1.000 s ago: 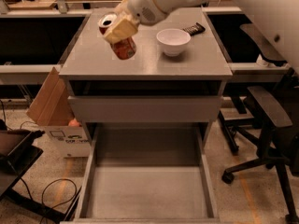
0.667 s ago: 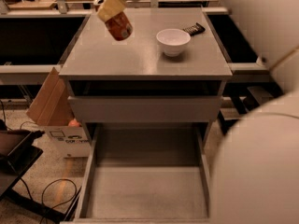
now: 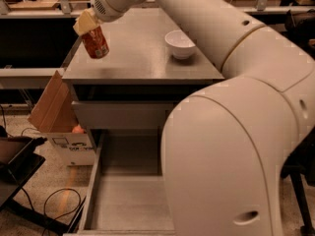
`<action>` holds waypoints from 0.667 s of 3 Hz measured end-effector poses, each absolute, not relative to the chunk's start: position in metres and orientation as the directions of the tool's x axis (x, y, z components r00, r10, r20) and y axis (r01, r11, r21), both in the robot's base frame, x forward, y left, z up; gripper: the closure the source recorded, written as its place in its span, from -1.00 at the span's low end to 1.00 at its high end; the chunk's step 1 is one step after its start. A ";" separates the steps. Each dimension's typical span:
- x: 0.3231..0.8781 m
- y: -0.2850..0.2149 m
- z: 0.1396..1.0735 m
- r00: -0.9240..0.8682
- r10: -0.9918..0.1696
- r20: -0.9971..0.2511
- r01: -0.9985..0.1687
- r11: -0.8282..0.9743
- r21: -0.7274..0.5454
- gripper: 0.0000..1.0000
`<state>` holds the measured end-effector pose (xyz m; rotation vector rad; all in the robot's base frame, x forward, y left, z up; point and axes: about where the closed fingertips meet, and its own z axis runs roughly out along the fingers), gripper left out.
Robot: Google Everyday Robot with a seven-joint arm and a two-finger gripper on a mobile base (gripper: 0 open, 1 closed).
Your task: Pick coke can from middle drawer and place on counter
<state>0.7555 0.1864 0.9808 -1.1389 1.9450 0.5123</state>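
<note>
Currently held: can [image 3: 97,45], clamped near its top by the gripper [image 3: 87,25], tilted, with its top leaning left.
Can position: in the air over the left edge of the counter [image 3: 142,63], not touching it, well apart from the bowl [image 3: 180,43].
Drawer [image 3: 129,200]: pulled open below, partly hidden by the arm.
Stage (judged): can is out of the drawer; set-down not yet done.
Risk, drop: releasing at this height and tilt would likely land the can on its rim, so it tips and rolls.
Risk, edge: this close to the left edge, a roll could carry it off toward the cardboard box [image 3: 51,107].
Risk, grip: a high hold on a smooth can may slip.
Need: move inward, level the can, lower it before release.
</note>
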 end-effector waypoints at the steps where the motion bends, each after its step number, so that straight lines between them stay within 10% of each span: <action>1: 0.774 0.214 0.915 -0.398 -0.363 -0.842 -0.809 0.571 0.137 1.00; 2: 0.778 0.213 0.903 -0.397 -0.312 -0.863 -0.805 0.570 0.164 1.00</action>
